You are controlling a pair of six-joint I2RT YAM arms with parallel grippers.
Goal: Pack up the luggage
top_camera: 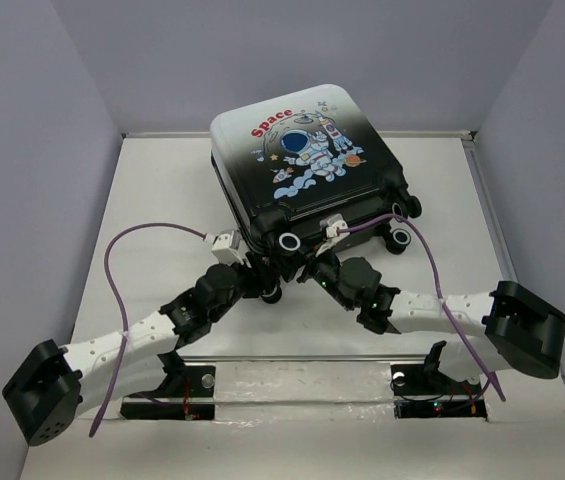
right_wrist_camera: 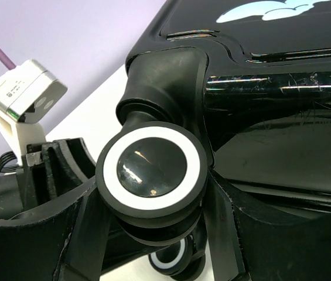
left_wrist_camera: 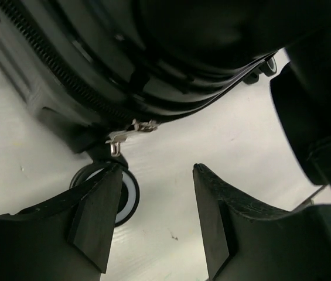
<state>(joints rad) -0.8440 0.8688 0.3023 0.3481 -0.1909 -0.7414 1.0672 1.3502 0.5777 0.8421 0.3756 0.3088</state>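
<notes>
Bearing red "Space" lettering: luggage [top_camera: 307, 185]

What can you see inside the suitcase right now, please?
Nothing: the suitcase lies shut, astronaut print up, on the table. Only its outside, the zipper pulls and the wheels show. Whatever it holds, if anything, is covered by the lid.

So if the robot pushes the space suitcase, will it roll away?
Probably not: the luggage lies flat, so its wheels likely aren't rolling on the table; it should slide. The glossy shell looks stiff and maybe slippery to grip.
</notes>
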